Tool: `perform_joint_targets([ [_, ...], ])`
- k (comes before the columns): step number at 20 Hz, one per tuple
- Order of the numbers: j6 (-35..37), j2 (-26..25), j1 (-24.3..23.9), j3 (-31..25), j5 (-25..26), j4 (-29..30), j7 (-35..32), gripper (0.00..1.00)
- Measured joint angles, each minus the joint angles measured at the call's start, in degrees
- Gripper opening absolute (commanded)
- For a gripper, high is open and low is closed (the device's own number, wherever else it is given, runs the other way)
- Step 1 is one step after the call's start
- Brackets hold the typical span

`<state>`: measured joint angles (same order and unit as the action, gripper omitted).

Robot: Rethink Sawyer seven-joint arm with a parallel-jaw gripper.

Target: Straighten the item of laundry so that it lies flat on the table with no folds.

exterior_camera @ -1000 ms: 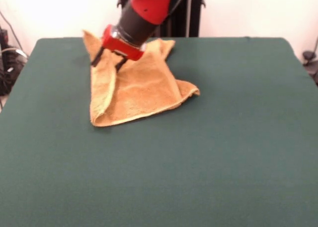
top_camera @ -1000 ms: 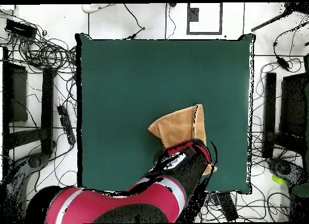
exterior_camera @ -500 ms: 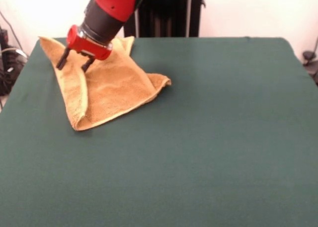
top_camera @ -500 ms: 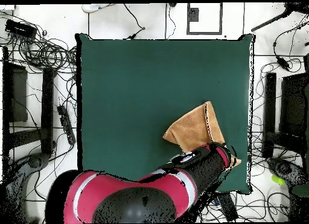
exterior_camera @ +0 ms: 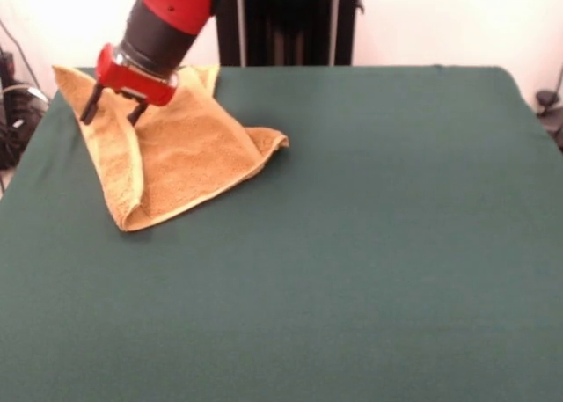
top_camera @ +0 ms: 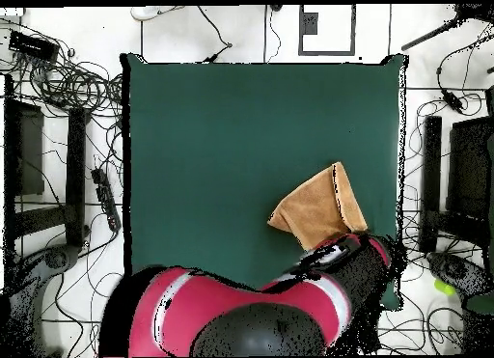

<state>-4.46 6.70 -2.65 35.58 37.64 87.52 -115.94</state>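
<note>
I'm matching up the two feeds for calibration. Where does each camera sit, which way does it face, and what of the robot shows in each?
Front view: across the table, facing the robot; shows the forearm and gripper on the towel.
Overhead view: above the table, looking straight down; shows the red and black arm from the bottom edge, covering the towel's near end.
Shared: towel, table and arm, turned half round between them.

Table [exterior_camera: 396, 244] open throughout; only rumpled towel [exterior_camera: 176, 151] obstructs far-left corner
</note>
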Motion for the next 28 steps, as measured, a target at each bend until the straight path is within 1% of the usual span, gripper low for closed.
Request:
perform_joint_targets([
  [1, 0.26, 0.83, -1.09, -0.85, -0.01, 0.17, 0.00, 1.00],
  [2, 1.03, 2.78, -3.77, -2.87, -0.04, 0.57, 0.00, 1.00],
  [4, 1.84, 4.48, -6.31, -4.87, -0.04, 0.96, 0.00, 1.00],
  [5, 2.88, 6.49, -9.45, -7.46, 0.04, 1.49, 0.00, 1.00],
  [6, 3.24, 7.33, -10.80, -8.58, 0.00, 1.76, 0.00, 1.00],
  [7, 5.10, 10.93, -17.22, -14.02, 0.05, 3.09, 0.00, 0.00],
  [9, 5.19, 11.08, -17.59, -14.35, 0.01, 3.17, 0.00, 0.00],
  [10, 5.40, 11.45, -18.65, -15.29, -0.09, 3.38, 0.00, 0.00],
  [11, 5.79, 12.39, -21.06, -17.51, -0.13, 3.88, 0.00, 0.00],
  [12, 5.85, 12.67, -21.53, -17.93, -0.14, 4.00, 0.00, 0.00],
  [17, 7.39, 15.53, -26.84, -22.95, -0.42, 5.90, 0.00, 0.00],
  [19, 10.22, 17.69, -32.13, -27.90, -2.46, 7.42, 0.01, 0.00],
  [22, 13.00, 19.10, -36.94, -32.26, -5.10, 8.64, 0.01, 0.00],
  [25, 17.78, 20.42, -44.74, -39.07, -9.97, 10.15, 0.01, 0.00],
  [26, 21.19, 20.62, -50.17, -43.72, -13.15, 10.86, 0.01, 0.00],
  [27, 22.50, 20.55, -52.09, -45.36, -14.23, 11.02, 0.01, 0.00],
  [28, 23.12, 20.50, -53.00, -46.14, -14.68, 11.09, 0.01, 0.00],
])
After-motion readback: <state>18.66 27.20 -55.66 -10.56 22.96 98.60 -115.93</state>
